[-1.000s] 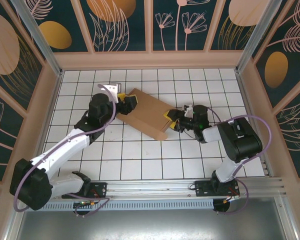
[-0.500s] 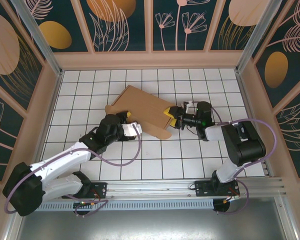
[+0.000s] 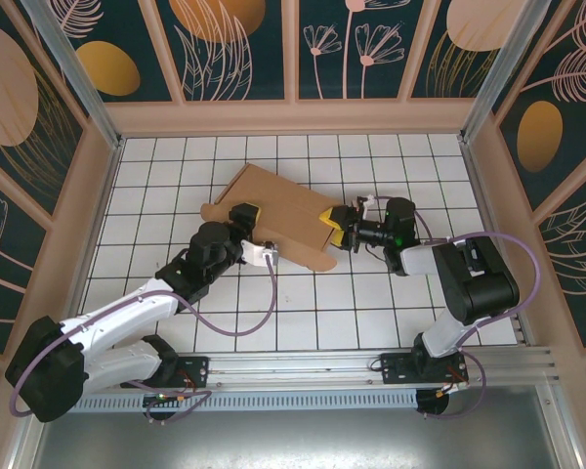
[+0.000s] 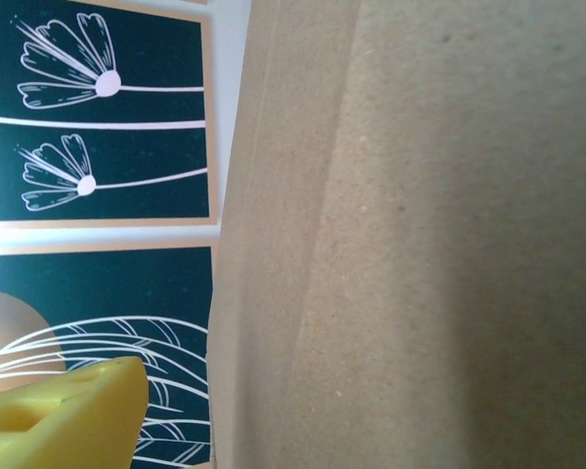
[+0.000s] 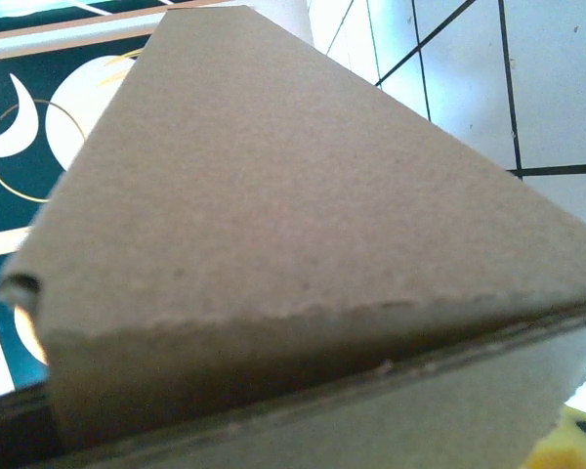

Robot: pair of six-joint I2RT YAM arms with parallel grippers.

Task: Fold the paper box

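Left tool (image 3: 246, 215) sits at the near-left edge of the box (image 3: 283, 205). Its wrist view has 1 yellow finger (image 4: 68, 415) just beside a cardboard face (image 4: 449, 244), with the other finger hidden, so I cannot tell whether its jaws are apart or clamped. Right tool (image 3: 336, 229) is at the right end of the box with a yellow finger on either side of the edge. In its wrist view the cardboard (image 5: 273, 215) runs right up to the lens, so it reads as clamped on that end. The box lies on the tiled worktop (image 3: 303, 322) slightly behind centre. It is set obliquely, its far-left corner toward the back wall and its near-right flap pointing at the right arm. Progress, as a judgement: partly done. The right wrist view shows 1 panel doubled over a lower layer along a crease. From above the piece looks mostly box-like, with a tab jutting at the left end and a rounded flap at the near right. The side walls are already up with the lid panel over them, so mainly tucking in the front flap appears to remain. Count: 1 box, 2 arms, 2 tools.
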